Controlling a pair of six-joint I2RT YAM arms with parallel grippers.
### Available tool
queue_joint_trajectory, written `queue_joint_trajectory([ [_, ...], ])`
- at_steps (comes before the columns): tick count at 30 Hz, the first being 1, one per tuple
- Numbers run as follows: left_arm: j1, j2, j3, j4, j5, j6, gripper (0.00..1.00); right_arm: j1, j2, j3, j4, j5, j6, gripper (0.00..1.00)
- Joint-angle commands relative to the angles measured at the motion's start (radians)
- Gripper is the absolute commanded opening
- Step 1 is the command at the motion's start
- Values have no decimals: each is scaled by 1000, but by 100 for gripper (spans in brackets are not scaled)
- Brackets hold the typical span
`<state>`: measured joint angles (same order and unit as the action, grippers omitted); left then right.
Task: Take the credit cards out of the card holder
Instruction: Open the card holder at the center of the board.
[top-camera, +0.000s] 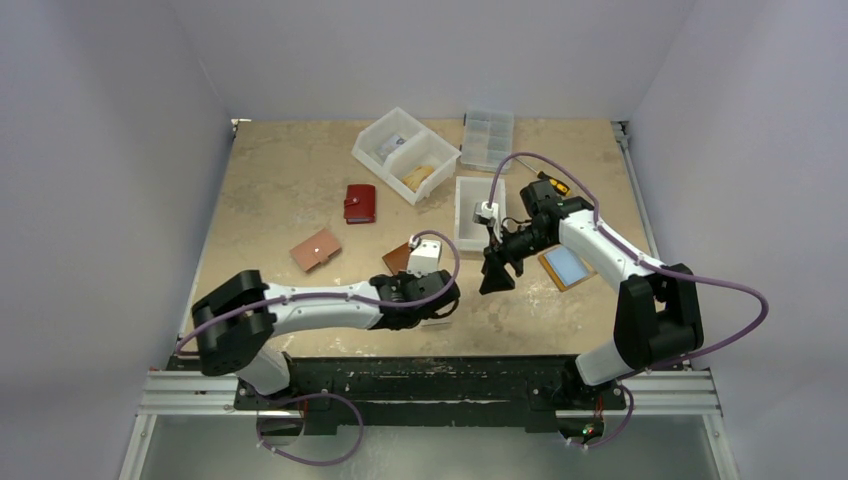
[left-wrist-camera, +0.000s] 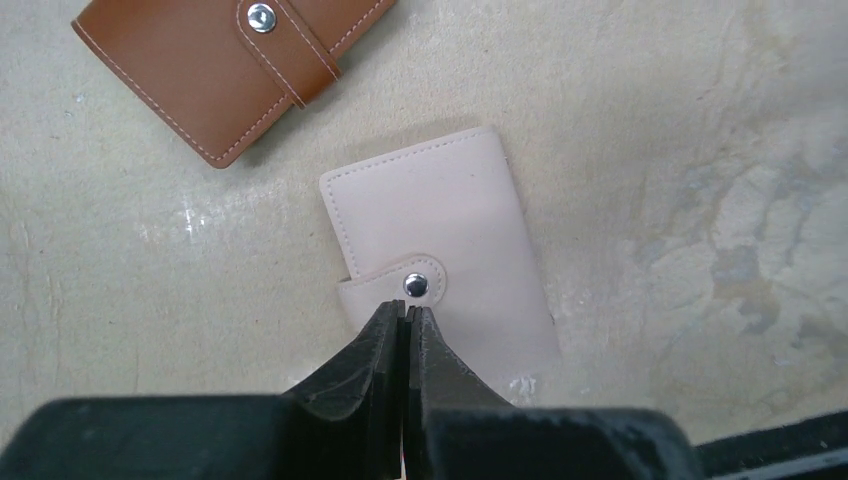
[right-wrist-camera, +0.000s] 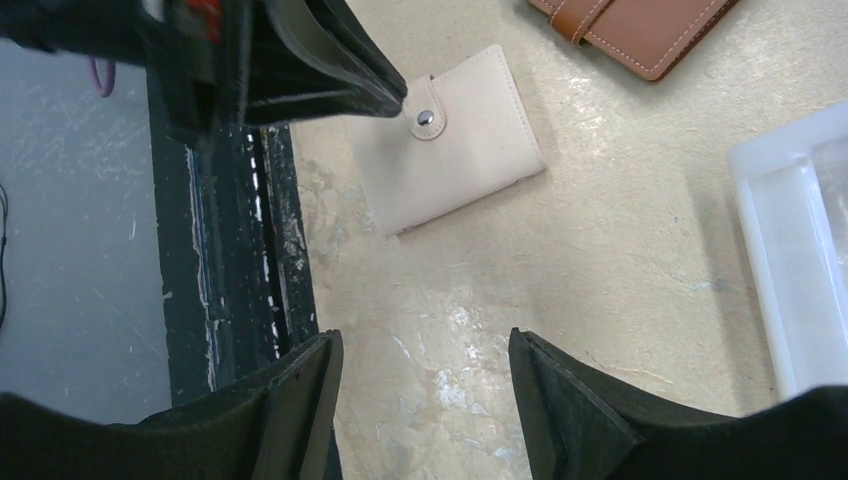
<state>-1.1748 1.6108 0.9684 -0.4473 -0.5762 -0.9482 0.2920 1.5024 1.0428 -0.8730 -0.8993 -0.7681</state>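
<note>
At the far left of the beige, worn tabletop (top-camera: 270, 190) lies a closed salmon-brown leather card wallet (top-camera: 316, 250), with a closed red leather wallet (top-camera: 360, 203) behind it and to its right. A tan-brown leather wallet with a strap and metal snap (left-wrist-camera: 210, 70) lies closed further right, near the task item but apart from it. The pale pink leather card holder (left-wrist-camera: 430, 220) lies flat at the near edge of the table. Its strap is fastened by a round silver snap (left-wrist-camera: 416, 285), so the credit cards inside are hidden. The left gripper (left-wrist-camera: 405, 312) has its black fingers pressed together. Their tips meet the edge of the strap just beside the snap, and it cannot be determined whether any strap material is pinched between them. The right gripper (right-wrist-camera: 422, 340) hangs above bare table to the right of the holder, fingers spread wide and holding nothing. A white plastic tray (top-camera: 468, 235) sits beyond it. A light blue flat rectangle with a brown border (top-camera: 567, 266) lies under the right forearm.
</note>
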Motion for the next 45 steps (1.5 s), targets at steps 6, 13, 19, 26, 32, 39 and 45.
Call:
queue_joint_trajectory([
  [6, 1, -270, -192, 371, 73, 138, 0, 40, 1, 2, 7, -8, -15, 69],
  [13, 0, -184, -122, 234, 66, 151, 22, 48, -3, 2, 15, -6, -7, 69],
  [19, 0, -117, -80, 172, 15, 137, 34, 47, -3, 2, 17, 0, -3, 69],
  [26, 0, -37, -47, 158, 21, 133, 38, 48, 4, 3, 16, 4, -2, 69],
  [32, 1, 15, -32, 145, 1, 117, 40, 47, 5, 2, 16, 7, 0, 69],
  [39, 1, 51, -36, 112, -34, 86, 37, 47, 5, 3, 14, 7, -2, 69],
  [45, 1, 73, -50, 104, -58, 76, 27, 47, 4, 3, 12, 5, -3, 69],
])
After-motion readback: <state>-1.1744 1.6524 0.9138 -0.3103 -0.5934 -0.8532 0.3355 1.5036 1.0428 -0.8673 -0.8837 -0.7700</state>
